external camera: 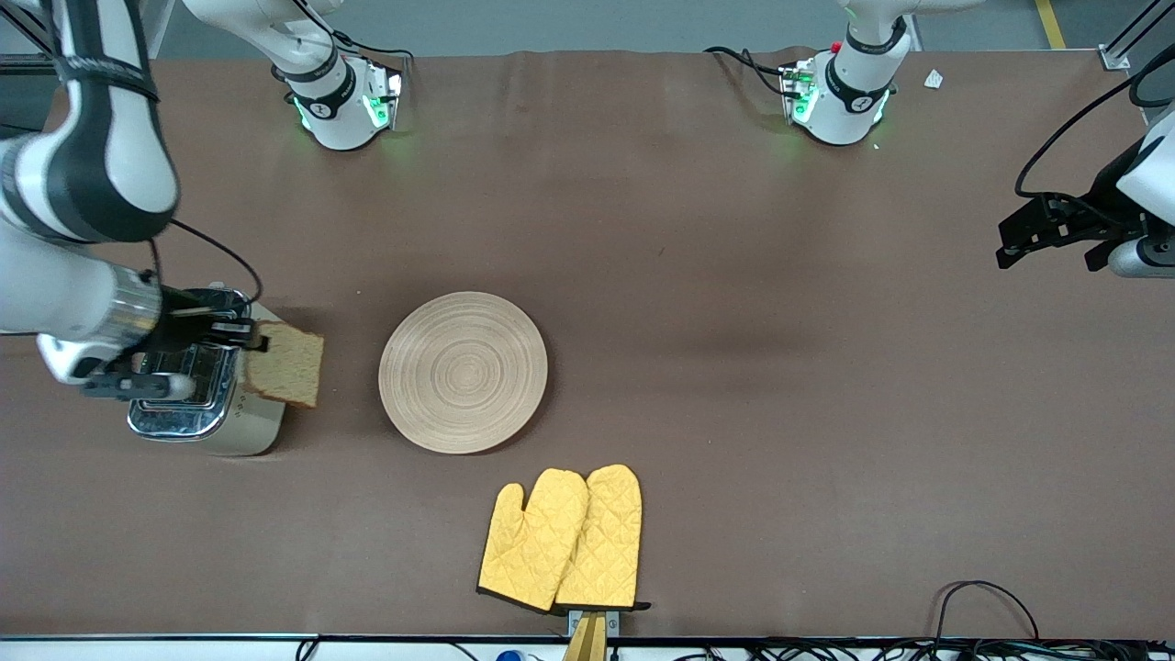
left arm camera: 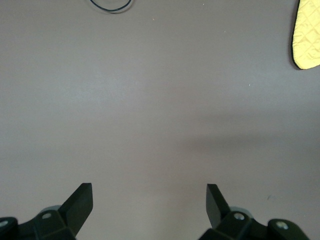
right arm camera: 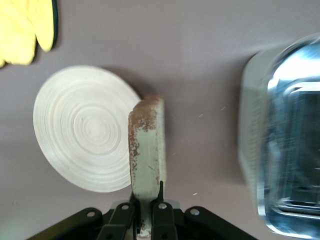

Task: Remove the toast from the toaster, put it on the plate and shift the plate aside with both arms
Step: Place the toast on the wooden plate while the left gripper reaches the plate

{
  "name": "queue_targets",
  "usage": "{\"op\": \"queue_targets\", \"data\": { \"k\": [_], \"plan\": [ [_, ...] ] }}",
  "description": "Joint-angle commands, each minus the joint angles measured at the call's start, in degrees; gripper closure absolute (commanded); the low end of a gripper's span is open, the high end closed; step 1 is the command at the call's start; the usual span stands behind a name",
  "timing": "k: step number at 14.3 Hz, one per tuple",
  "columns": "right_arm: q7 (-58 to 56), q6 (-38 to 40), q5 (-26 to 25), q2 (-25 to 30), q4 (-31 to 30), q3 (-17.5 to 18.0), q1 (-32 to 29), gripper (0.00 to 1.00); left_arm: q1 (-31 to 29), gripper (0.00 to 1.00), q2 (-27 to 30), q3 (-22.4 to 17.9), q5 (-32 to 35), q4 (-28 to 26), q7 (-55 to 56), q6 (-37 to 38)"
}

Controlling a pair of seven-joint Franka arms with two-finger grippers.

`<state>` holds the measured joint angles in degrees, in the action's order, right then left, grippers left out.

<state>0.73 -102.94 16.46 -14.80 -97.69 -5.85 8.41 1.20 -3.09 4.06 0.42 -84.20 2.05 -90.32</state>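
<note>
The plate (external camera: 464,372) lies flat on the brown desk (external camera: 716,275), and its ringed wooden face carries nothing. The toast (external camera: 286,367) is not on it: the slice hangs in the air edge-on in the right claw (external camera: 250,344), which is clamped on one end of it, over the strip of desk between the plate and the toaster (external camera: 207,404). In the right wrist view the slice (right arm camera: 146,160) stands up from between the closed fingers (right arm camera: 161,212), with the plate (right arm camera: 85,150) showing past it and the toaster's shiny top (right arm camera: 287,150) close beside it. The toaster stands beside the plate, toward the right arm's end of the desk; whether its slots hold anything cannot be made out.

A pair of yellow oven mitts (external camera: 562,540) lies nearer the front camera than the plate, close to it but not touching, at the desk's edge.

The left claw (external camera: 1056,229) waits well apart from the plate, up over the left arm's end of the desk. Its fingers (left arm camera: 80,202) are spread wide and grip nothing, with only bare desk showing between them.
</note>
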Motion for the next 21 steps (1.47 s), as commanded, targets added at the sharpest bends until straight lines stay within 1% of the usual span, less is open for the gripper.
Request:
{"op": "queue_targets", "data": {
  "k": [1, 4, 6, 7, 8, 10, 11, 12, 13, 14, 16, 19, 20, 21],
  "plan": [
    [0.9, -2.5, 3.0, 0.9, -6.8, -0.1, 5.9, 1.00, 0.1, 0.00, -0.9, -0.2, 0.2, 0.4, 0.1, 1.0],
    [8.1, -7.9, 9.5, -0.9, -6.8, -0.1, 12.1, 1.00, 0.1, 0.00, -1.9, -0.2, -0.5, -0.8, 0.2, 1.0],
    [12.6, -14.4, 10.4, -3.6, -6.9, -0.1, 18.4, 1.00, -0.4, 0.00, -3.2, -0.2, -1.6, -0.9, 0.2, 1.0],
    [14.6, -17.2, 10.4, -4.6, -7.1, -0.1, 20.6, 1.00, -1.4, 0.00, -4.6, -0.1, -3.7, -0.9, 0.2, 0.9],
    [14.8, -20.7, 10.5, -6.0, -8.0, -0.1, 21.5, 1.00, -1.6, 0.00, -5.9, -0.1, -5.5, -0.9, 0.4, 0.8],
    [13.8, -28.6, 10.4, -8.2, -11.4, -0.1, 21.8, 1.00, -1.7, 0.00, -9.5, -0.1, -11.5, -0.9, 0.4, 0.5],
    [11.3, -29.8, 10.3, -9.2, -11.9, -0.1, 21.4, 0.98, -1.8, 0.00, -11.2, -0.1, -14.8, -0.9, 0.5, 0.1],
    [6.9, -29.2, 10.3, -9.4, -12.0, -0.3, 20.0, 0.86, -1.6, 0.00, -13.1, -0.1, -18.2, -0.9, 0.8, -0.4],
    [1.5, -26.0, 10.3, -9.4, -12.0, -0.4, 16.4, 0.29, -1.4, 0.00, -15.0, -0.1, -20.9, -0.9, 0.9, -1.3],
    [-1.6, -22.1, 10.3, -9.2, -11.8, -0.4, 13.3, 0.00, -0.9, 0.00, -17.3, 0.2, -23.4, -0.9, 0.9, -2.6],
    [-2.8, -15.5, 9.3, -8.0, -12.1, -0.7, 10.0, 0.00, 1.0, 0.00, -22.3, 0.4, -28.7, -0.9, 1.0, -6.9],
    [-2.2, -9.1, 8.2, -2.7, -11.9, -1.5, 9.3, 0.00, 5.4, 0.00, -28.1, 0.5, -36.5, -0.7, 3.0, -12.0],
    [-2.1, -7.3, 6.5, 0.0, -11.6, -2.0, 9.3, 0.00, 7.2, 0.00, -29.6, 0.5, -38.9, -0.7, 3.1, -13.4],
    [-2.1, -5.6, 3.2, 2.7, -11.4, -2.4, 9.3, 0.00, 9.5, 0.00, -31.4, 0.5, -40.7, -0.6, 3.1, -15.9]
  ]
}}
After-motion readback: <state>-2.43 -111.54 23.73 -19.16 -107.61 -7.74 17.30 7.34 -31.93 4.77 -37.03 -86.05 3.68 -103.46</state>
